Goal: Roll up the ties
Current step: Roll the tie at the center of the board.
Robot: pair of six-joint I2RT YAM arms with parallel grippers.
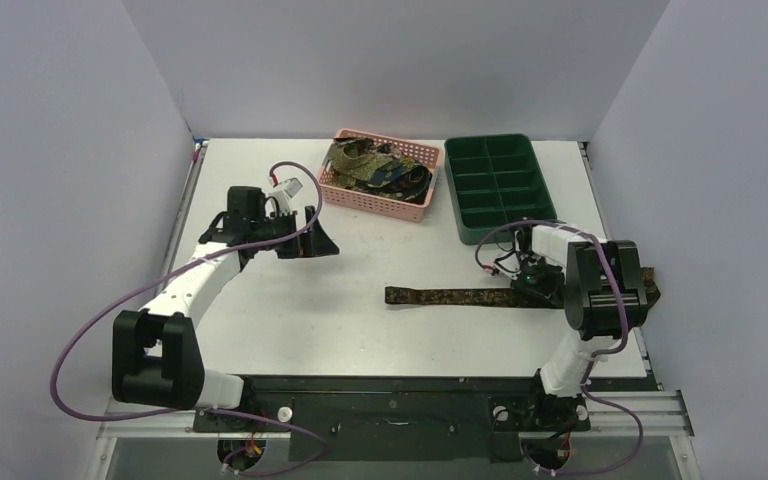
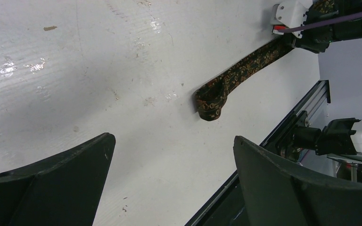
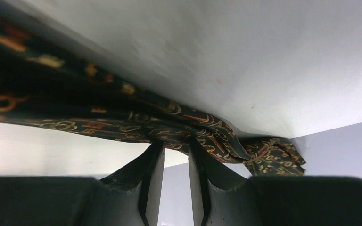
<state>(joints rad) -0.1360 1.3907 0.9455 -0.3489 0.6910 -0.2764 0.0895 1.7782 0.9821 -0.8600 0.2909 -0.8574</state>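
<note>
1. White bench, scuffed and faintly stained. Plain grey walls enclose it on three sides.
2. Pink plastic mesh basket, rectangular, at the far centre of the bench. It contains heaped ties: long narrow fabric strips in olive-green, gold and blue, tangled together inside the rim.
3. Dark green plastic tray, rectangular, moulded into two columns of compartments. It stands just to the right of the basket, not touching it.
4. One tie, a long narrow strip of dark brown fabric with a fine gold and orange print.
   - It lies flat on the near-right part of the bench, stretched from left to right.
   - It sits in front of the tray and well apart from the basket.
   - The free left end is turned over on itself in a small fold.
   - The right end bunches up at the right gripper.
5. Right gripper, black, two fingers, set low over the bench at the right end of the tie. The fingers are drawn almost together with only a narrow slit between them. They have a fold of the tie cloth at their tips but do not pinch it. A crumpled tail of cloth lies just beyond.
6. Left gripper, black, two fingers, spread wide and holding nothing. It hovers above bare bench on the left side, near the front-left corner of the basket and well apart from the tie.
</note>
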